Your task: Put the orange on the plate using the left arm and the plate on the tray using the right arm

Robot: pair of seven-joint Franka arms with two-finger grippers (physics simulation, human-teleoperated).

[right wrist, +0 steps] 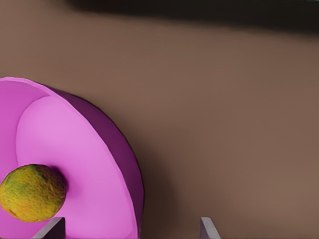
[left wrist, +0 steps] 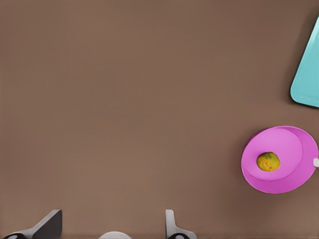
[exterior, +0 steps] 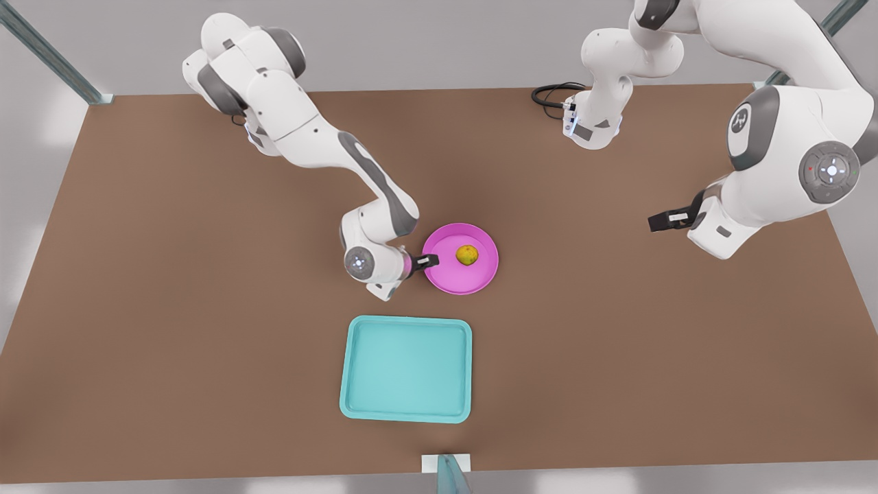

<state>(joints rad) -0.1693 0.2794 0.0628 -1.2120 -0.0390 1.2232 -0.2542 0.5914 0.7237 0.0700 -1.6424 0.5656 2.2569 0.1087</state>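
Orange sits inside the plate, roughly centre, so the 1st half looks done. Plate rests on the table, just far of the tray, apart from it, not yet on it.

Right gripper (arm w/ pinkish wrist ring) is at the plate's rim on the front view's left; fingers spread, straddling the rim, nothing clamped yet.

Left gripper hangs well right of the plate, fingers apart, empty, waiting.

Risks, judged: thin rim grip may slip or tilt the plate on lift; a tilt would roll the orange off. Dragging low could catch the tray's raised rim.
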